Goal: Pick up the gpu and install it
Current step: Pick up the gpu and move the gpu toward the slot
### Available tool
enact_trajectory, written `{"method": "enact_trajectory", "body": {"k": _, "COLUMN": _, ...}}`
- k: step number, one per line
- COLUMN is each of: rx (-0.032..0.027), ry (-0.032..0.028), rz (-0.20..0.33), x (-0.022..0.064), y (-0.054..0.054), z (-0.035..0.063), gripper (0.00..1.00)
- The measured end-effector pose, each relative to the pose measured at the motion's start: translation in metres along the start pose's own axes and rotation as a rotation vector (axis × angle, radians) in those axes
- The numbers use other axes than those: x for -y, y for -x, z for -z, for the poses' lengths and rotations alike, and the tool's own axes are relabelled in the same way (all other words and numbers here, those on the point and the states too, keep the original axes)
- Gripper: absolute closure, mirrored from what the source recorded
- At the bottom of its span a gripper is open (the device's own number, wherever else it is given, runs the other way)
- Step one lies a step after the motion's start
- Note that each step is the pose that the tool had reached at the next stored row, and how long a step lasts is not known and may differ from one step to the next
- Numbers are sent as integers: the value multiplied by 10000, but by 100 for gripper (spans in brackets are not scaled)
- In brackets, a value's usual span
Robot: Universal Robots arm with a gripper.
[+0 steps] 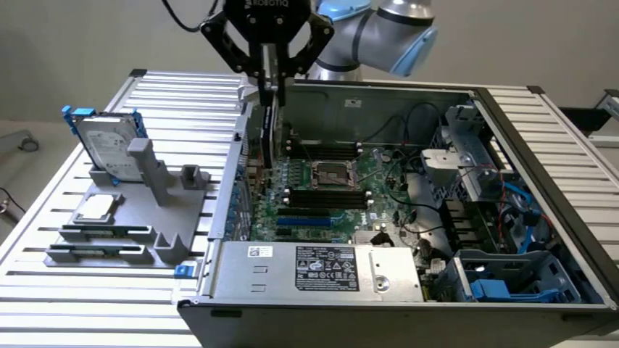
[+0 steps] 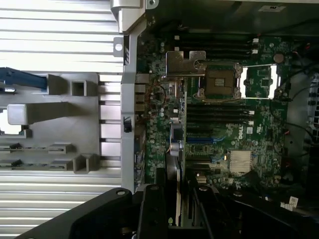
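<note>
My gripper (image 1: 272, 81) hangs over the open computer case (image 1: 541, 167), near its wall on the exterior view's left, and is shut on the gpu (image 1: 268, 134). The card hangs upright and edge-on below the fingers, its lower edge still well above the motherboard's (image 1: 320, 196) expansion slots. In the wrist view the gpu (image 2: 176, 144) runs as a thin strip from between the black fingers (image 2: 152, 204) out over the green board, ending in a silver bracket (image 2: 185, 62).
On the exterior view's left, a grey fixture (image 1: 145, 217) on the slatted table holds a silver hard drive with blue rails (image 1: 104, 145) and a small square CPU chip (image 1: 97, 207). Inside the case are the CPU socket (image 1: 334, 174), cables and a power supply (image 1: 324, 270).
</note>
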State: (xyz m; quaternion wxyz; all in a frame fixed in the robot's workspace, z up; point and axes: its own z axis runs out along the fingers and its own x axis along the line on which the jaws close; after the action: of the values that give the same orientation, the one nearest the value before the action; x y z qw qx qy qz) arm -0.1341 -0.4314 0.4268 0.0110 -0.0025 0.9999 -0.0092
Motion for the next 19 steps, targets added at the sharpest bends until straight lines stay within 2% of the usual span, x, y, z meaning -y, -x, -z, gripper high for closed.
{"method": "enact_trajectory", "body": {"k": 8, "rx": 0, "ry": -65, "rz": 2, "x": 0, "y": 360, "z": -108, "gripper": 74}}
{"method": "enact_trajectory", "body": {"k": 16, "rx": 0, "ry": -83, "rz": 2, "x": -1, "y": 721, "z": -254, "gripper": 74}}
{"method": "enact_trajectory", "body": {"k": 19, "rx": -11, "ry": -88, "rz": 2, "x": -1, "y": 755, "z": -267, "gripper": 74}}
